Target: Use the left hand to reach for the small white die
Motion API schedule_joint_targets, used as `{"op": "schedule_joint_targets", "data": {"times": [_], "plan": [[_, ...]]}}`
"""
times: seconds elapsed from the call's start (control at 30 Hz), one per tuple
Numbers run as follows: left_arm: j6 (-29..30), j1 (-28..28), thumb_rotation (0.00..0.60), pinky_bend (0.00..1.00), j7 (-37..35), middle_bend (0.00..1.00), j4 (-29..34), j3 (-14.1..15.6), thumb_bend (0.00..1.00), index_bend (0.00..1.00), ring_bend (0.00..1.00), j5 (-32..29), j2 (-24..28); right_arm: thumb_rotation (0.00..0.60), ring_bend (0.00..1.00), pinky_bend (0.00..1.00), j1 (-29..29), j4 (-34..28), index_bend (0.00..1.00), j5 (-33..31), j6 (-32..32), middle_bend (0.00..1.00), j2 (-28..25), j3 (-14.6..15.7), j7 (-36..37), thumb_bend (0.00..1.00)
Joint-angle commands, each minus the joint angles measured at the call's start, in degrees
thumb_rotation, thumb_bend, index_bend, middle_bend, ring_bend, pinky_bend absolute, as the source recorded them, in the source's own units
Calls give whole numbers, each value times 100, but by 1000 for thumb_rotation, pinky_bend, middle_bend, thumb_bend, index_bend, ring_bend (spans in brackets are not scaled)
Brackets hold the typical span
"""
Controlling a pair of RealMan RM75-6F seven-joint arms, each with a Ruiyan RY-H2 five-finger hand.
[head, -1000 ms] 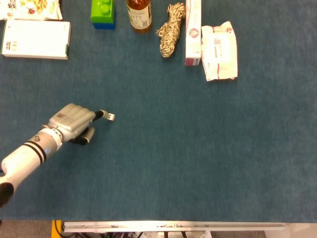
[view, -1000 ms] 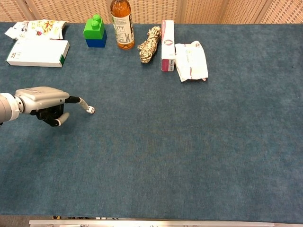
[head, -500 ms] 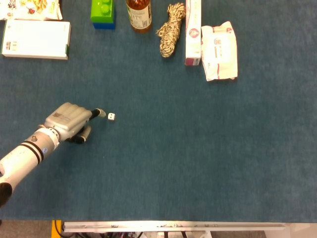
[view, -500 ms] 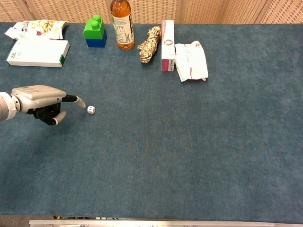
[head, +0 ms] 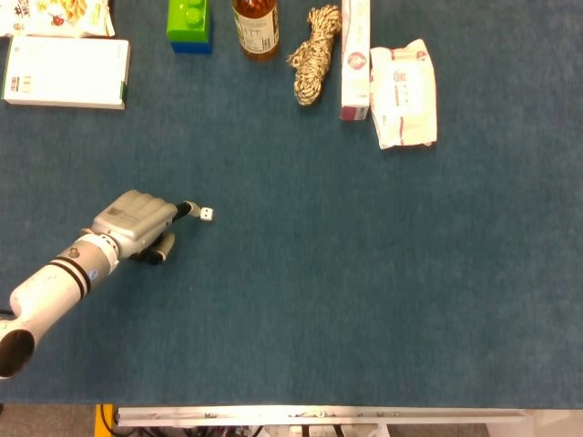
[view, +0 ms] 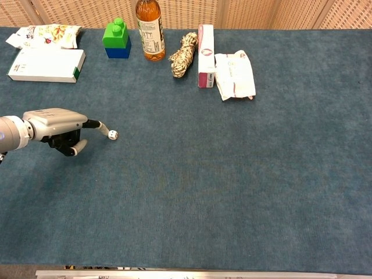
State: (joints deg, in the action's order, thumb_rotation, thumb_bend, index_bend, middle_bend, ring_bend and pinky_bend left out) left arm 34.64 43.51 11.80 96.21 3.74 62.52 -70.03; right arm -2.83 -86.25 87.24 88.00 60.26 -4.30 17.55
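The small white die (head: 207, 215) lies on the blue table cloth, left of centre; the chest view shows the die (view: 113, 135) too. My left hand (head: 137, 224) is just left of it, low over the cloth. One finger points at the die and its tip ends a hair short of it; I cannot tell whether they touch. The other fingers are curled in, and the hand (view: 55, 124) holds nothing. My right hand is in neither view.
Along the far edge stand a white box (head: 66, 72), a snack bag (head: 60, 13), a green and blue block (head: 189, 24), a bottle (head: 254, 27), a rope bundle (head: 313, 53), a pink-and-white carton (head: 354, 58) and a white packet (head: 403, 93).
The left hand drew back to the left from the die half a second ago, then came right again, its pointing finger close to the die. The die has barely shifted.
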Motion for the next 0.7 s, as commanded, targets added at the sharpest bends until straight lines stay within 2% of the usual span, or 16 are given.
{"op": "schedule_joint_targets", "data": {"times": [0.03,0.7], "plan": [[-1,27,600,1000,8,1000,12,-8,669,166,1000,-30,-25,600,195,172,10,20,239,-3,12,341,5,-1,19,290],[43,258,600,1000,-127,1000,318,-143,669,166,1000,-152,-150,600,195,172,-16,200,238,-7,-54,341,100,-6,143,290]]}}
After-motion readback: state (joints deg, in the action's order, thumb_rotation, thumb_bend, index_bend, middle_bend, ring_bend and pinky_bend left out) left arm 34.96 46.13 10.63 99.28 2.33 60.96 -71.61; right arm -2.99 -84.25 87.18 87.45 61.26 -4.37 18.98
